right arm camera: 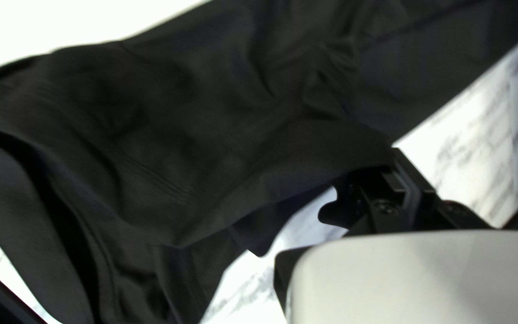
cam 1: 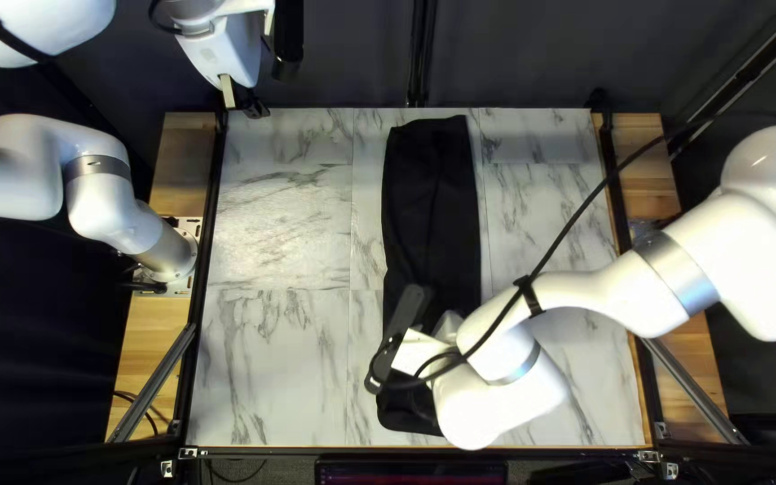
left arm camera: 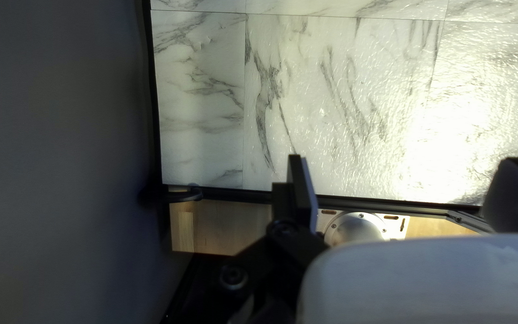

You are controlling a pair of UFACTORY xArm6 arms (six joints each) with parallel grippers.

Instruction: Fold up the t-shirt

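Observation:
The black t-shirt (cam 1: 431, 207) lies as a long narrow strip from near the table's far edge toward its near edge. Over its near end is my right gripper (cam 1: 417, 352), its fingertips hidden there. In the right wrist view, my right gripper (right arm camera: 394, 161) is shut on an edge of the t-shirt (right arm camera: 211, 114), which rises in a wrinkled fold to the fingers; an open layer shows farther along. My left gripper (cam 1: 242, 103) hangs by the table's far left corner, away from the cloth. In the left wrist view, my left gripper (left arm camera: 406, 177) stands wide open, nothing between its fingers.
Bare marble-patterned tabletop (cam 1: 280, 233) lies left of the t-shirt, with a narrower strip to its right. A black rail (cam 1: 207, 233) runs along the left edge. My right arm and its cable cross over the table's right half.

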